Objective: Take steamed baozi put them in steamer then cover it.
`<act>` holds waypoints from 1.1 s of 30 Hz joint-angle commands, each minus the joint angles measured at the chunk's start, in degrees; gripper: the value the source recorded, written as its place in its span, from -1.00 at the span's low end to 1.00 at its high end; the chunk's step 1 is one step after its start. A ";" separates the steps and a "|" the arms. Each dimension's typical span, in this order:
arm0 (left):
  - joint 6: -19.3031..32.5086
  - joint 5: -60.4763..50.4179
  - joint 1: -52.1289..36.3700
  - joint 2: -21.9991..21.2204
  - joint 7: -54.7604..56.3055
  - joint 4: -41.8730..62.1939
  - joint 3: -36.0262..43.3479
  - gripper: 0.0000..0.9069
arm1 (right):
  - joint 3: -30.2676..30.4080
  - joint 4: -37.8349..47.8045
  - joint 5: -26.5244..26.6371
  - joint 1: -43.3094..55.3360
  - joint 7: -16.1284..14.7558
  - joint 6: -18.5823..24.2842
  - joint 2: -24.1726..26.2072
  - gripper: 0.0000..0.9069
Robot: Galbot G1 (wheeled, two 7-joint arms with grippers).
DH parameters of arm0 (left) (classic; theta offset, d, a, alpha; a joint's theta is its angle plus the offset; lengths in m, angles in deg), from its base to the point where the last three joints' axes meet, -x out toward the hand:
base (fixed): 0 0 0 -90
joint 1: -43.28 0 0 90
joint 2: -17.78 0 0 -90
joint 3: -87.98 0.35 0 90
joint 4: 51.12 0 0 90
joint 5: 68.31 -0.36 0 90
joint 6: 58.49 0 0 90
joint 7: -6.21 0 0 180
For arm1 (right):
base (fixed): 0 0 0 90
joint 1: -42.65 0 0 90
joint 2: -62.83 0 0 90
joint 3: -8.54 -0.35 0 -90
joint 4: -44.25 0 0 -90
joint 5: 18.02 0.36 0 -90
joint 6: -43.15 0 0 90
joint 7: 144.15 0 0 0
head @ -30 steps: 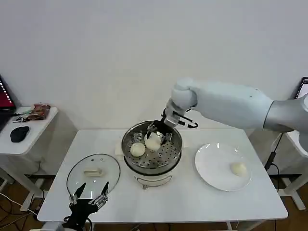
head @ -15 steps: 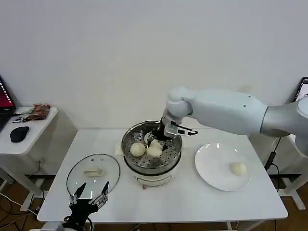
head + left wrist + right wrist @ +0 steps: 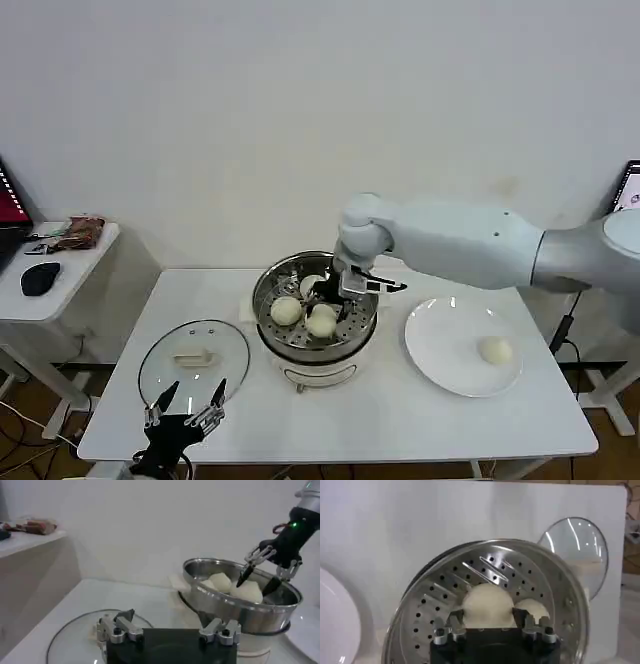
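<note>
head view: right gripper (image 3: 335,293) over steamer (image 3: 315,340); cover (image 3: 193,360) beside left gripper (image 3: 186,411).

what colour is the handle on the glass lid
Cream-white: a short bar handle at the centre of the clear glass lid lying on the table, best seen in the head view.

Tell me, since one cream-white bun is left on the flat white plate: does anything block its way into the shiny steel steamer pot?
Partly. The right gripper hangs inside the round shiny steel steamer, and three buns sit at its left, near and back. The last cream-white bun sits on the flat white plate; bare table lies between.
</note>
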 commanded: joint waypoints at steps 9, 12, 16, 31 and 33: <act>0.05 -0.08 0.05 -0.15 -0.05 0.22 0.08 1.00 | 0.15 0.02 -1.85 -1.68 0.30 0.62 -0.20 0.78; 0.03 -0.08 0.00 -0.19 -0.05 0.27 0.10 1.00 | -0.02 0.20 -2.03 -1.63 0.71 0.71 -0.19 1.00; 0.05 -0.12 0.13 -0.26 -0.04 0.30 0.12 1.00 | -0.57 0.47 -2.55 -1.02 1.24 1.05 0.08 1.00; 0.02 -0.36 0.10 -1.01 -0.01 0.07 0.19 1.00 | -2.76 -0.75 2.58 3.89 1.49 -4.07 8.08 1.00; 0.07 -0.37 0.18 -0.97 -0.06 0.17 0.18 1.00 | -2.72 -0.67 4.21 4.48 1.40 -6.24 9.47 1.00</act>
